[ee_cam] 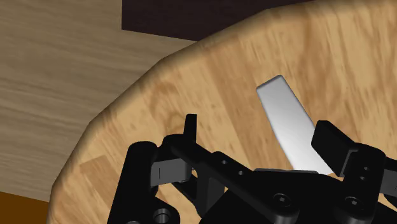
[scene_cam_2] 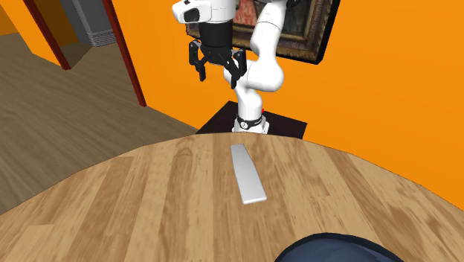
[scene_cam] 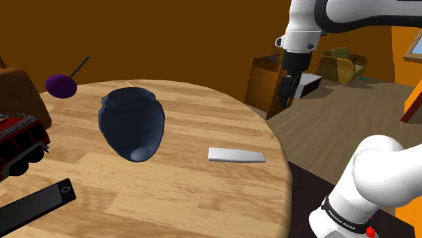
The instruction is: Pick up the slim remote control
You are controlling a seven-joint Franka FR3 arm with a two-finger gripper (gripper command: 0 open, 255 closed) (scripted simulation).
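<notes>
The slim remote [scene_cam: 235, 155], a flat pale grey bar, lies by itself on the round wooden bench [scene_cam: 203, 203], near the rim closest to the robot's stand. In the shoulder view it sits at 3 o'clock from a dark blue vase [scene_cam: 132, 122] tipped on its side. The hand [scene_cam: 285, 93] hangs in the air at about 1 o'clock from the remote, well apart from it, out past the bench edge.

In the second exterior view the remote [scene_cam_2: 247, 173] points roughly toward 12 o'clock, where the hand [scene_cam_2: 220, 77] hovers with its 2 fingers spread wide and nothing between them. The wrist view shows the remote [ee_cam: 289, 121] down on the bench beyond the parted fingers [ee_cam: 189, 124].

Toward 9 o'clock from the vase stand a red toy fire truck [scene_cam: 17, 138] and a black flat slab [scene_cam: 37, 203].
</notes>
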